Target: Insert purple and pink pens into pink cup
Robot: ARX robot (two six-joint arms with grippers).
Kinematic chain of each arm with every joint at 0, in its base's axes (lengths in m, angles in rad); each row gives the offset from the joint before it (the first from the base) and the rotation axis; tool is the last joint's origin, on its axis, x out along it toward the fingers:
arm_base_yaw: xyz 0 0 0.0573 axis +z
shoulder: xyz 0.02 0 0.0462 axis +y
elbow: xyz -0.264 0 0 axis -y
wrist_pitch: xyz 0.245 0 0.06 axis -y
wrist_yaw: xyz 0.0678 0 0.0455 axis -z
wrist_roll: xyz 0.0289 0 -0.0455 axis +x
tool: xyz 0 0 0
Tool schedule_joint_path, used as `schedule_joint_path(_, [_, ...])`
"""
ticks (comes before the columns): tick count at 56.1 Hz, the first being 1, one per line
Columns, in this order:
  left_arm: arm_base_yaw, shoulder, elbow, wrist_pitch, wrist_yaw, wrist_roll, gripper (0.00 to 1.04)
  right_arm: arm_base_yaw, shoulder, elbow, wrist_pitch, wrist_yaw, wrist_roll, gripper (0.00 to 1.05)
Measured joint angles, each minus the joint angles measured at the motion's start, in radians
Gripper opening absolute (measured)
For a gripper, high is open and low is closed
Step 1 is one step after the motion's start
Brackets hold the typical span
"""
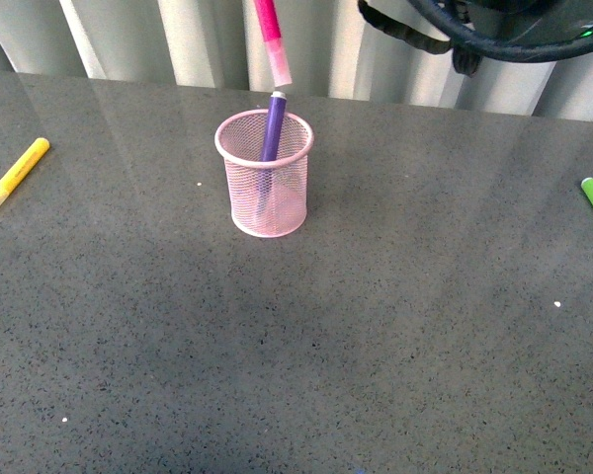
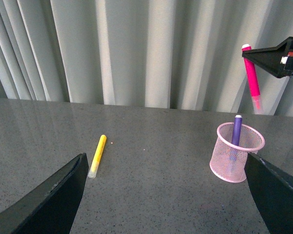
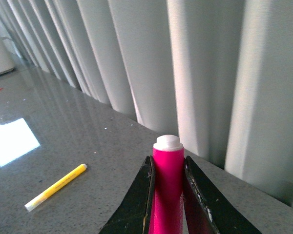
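Purple marker [image 1: 273, 128], dark and thick, already stood in the light pink wire-mesh cup [image 1: 267, 202] at upper centre; our right gripper [image 3: 167, 168] clamped the magenta-pink marker [image 1: 270, 30] just above, unreleased; our left gripper [image 2: 166, 161] gaped empty.

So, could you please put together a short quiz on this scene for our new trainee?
1. True or false: the purple pen stands inside the pink cup.
2. Where is the pink pen?
A) inside the cup
B) held in the air by the right gripper
C) lying flat beside the cup
3. Fill in the gap: the left gripper is ____ and holds nothing.

Key: 1. true; 2. B; 3. open
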Motion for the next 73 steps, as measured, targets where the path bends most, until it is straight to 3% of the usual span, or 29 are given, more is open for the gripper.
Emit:
schedule_joint_path(18, [0.000, 0.000, 0.000, 0.000, 0.000, 0.000, 0.98, 0.042, 0.064, 0.039, -0.001, -0.011, -0.040, 0.12])
schedule_joint_path(55, [0.000, 0.000, 0.000, 0.000, 0.000, 0.000, 0.98, 0.043, 0.140, 0.067, 0.005, -0.018, -0.061, 0.12])
schedule_joint_path(67, [0.000, 0.000, 0.000, 0.000, 0.000, 0.000, 0.98, 0.043, 0.139, 0.065, -0.024, -0.010, -0.047, 0.43])
schedule_joint_path(73, [0.000, 0.000, 0.000, 0.000, 0.000, 0.000, 0.98, 0.042, 0.118, 0.037, -0.025, 0.008, -0.020, 0.68])
